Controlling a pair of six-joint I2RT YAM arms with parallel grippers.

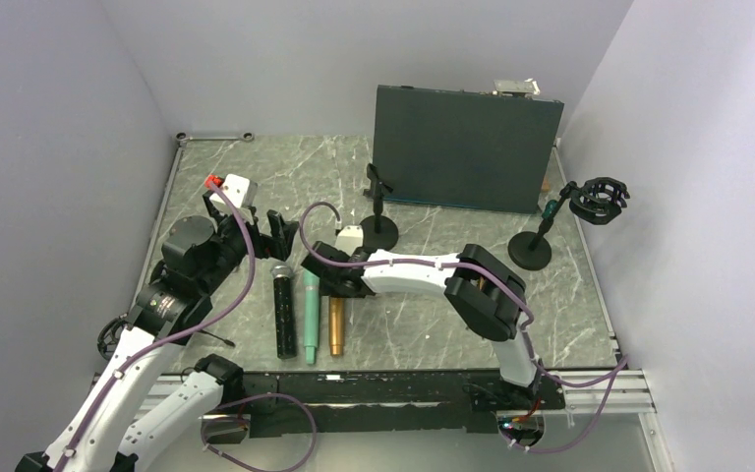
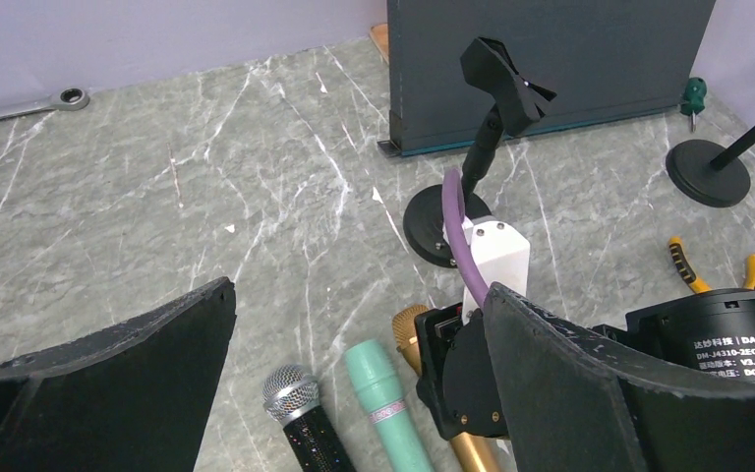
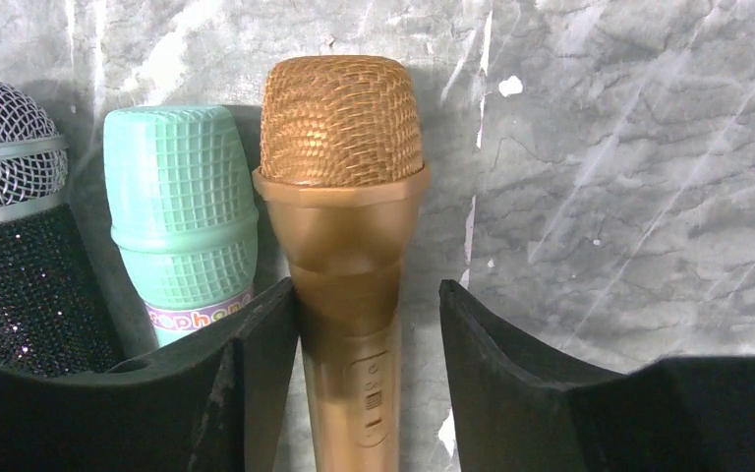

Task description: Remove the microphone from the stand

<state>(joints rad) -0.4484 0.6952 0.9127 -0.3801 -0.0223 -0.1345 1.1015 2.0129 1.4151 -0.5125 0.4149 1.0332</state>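
Straddling the gold microphone [image 3: 342,197] flat on the table [image 3: 649,197], the right gripper [image 3: 364,305] is unclenched, one finger [image 3: 511,393] clear.

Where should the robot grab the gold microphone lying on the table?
Grab the gold microphone by its slim handle, just below the wide head, from above. It lies flat on the table, so only its sides are free. The green microphone lies close beside it, so that side is tight.
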